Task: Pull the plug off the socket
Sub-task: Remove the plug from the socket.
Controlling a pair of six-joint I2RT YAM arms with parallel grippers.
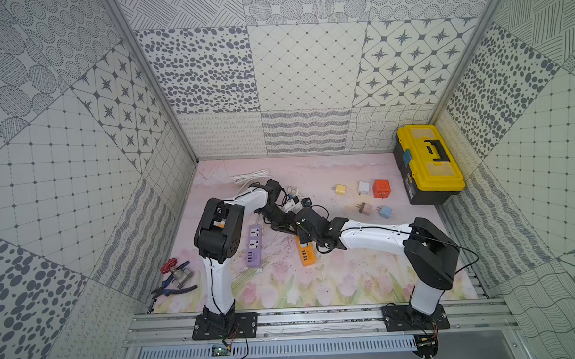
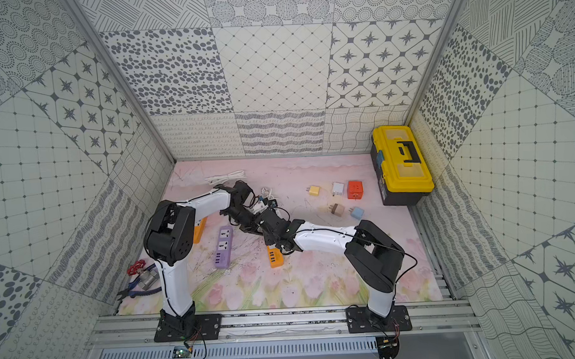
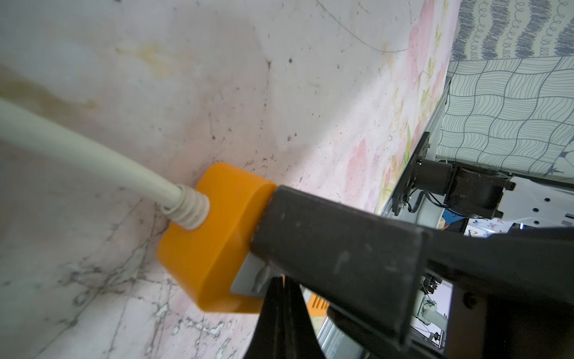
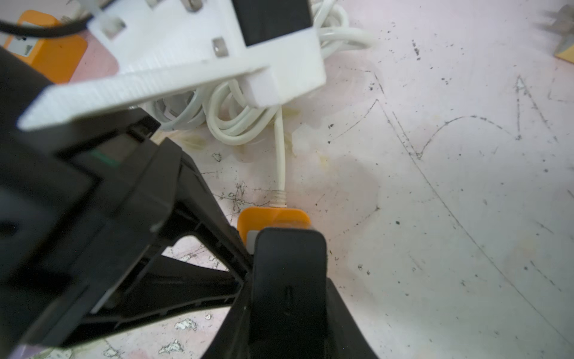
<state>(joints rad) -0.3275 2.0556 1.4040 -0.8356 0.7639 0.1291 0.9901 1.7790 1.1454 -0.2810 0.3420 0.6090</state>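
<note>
Orange socket strip [image 1: 306, 254] lies flat on the pink mat [image 1: 350, 277] near centre, grey face up, USB slots at its near end. White cord [image 4: 281, 155] leaves the far end (coiled further back). Plug itself: hidden in all views, can't tell.

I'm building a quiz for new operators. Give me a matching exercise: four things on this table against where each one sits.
Things:
1 toolbox
2 valve
3 purple power strip
4 orange cube adapter

Places:
a beside the pliers
b far right corner
c next to the white adapter
d beside the left arm

Pairs: 1-b; 2-a; 3-d; 4-c
</note>
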